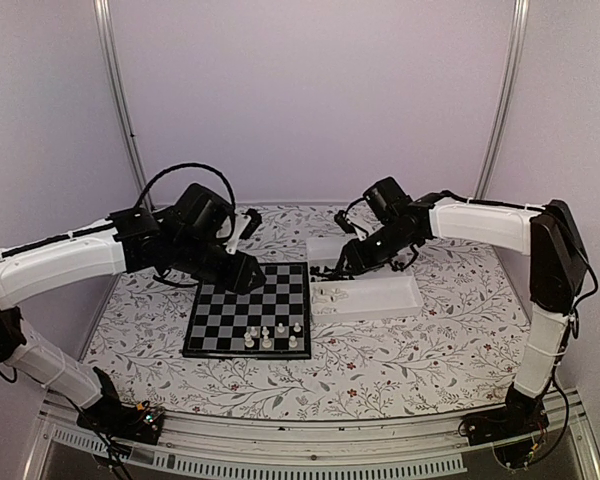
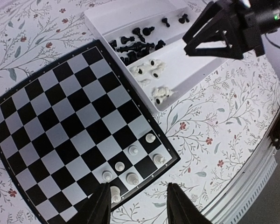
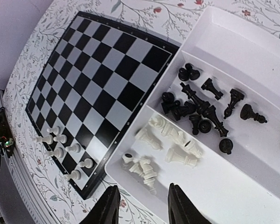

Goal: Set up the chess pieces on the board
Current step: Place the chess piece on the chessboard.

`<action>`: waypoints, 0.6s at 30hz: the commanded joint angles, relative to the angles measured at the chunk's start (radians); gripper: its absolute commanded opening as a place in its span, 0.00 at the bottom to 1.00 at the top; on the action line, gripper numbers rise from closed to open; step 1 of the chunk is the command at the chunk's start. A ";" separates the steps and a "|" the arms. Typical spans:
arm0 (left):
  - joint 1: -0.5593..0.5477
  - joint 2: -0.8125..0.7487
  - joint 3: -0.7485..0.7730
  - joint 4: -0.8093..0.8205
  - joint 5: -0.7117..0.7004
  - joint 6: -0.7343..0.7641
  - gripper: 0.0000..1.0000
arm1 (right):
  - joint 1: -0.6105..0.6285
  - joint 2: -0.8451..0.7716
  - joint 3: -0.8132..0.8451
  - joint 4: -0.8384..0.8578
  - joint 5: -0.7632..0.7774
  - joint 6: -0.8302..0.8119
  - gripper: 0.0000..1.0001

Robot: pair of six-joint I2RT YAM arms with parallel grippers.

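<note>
The board [image 1: 230, 320] lies in front of the left arm, with several white chess pieces [image 1: 272, 336] standing near its front right corner. My left gripper [image 2: 140, 206] hovers open above the board, nothing between the jaws. My right gripper [image 3: 144, 210] is open above the tray's near compartment, over a heap of lying white pieces [image 3: 151, 169]. Black pieces [image 3: 203, 109] lie in the far compartment. From above, the left gripper [image 1: 250, 278] and right gripper [image 1: 342, 265] flank the board's far right corner.
The white two-compartment tray [image 1: 400, 295] sits against the board's right edge. Its right half [image 3: 252, 186] holds a few black pieces. A flowered cloth [image 1: 400, 360] covers the table. The right arm [image 2: 224, 32] reaches in over the tray in the left wrist view.
</note>
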 commanded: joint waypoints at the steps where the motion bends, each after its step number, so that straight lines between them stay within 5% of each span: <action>1: 0.034 0.052 0.024 0.109 0.035 0.003 0.44 | 0.007 0.092 0.036 -0.131 0.053 -0.021 0.36; 12: 0.060 0.143 0.090 0.099 0.081 0.016 0.44 | 0.006 0.225 0.143 -0.190 0.051 0.032 0.34; 18: 0.068 0.141 0.088 0.102 0.089 0.010 0.44 | 0.006 0.291 0.216 -0.206 0.046 0.104 0.42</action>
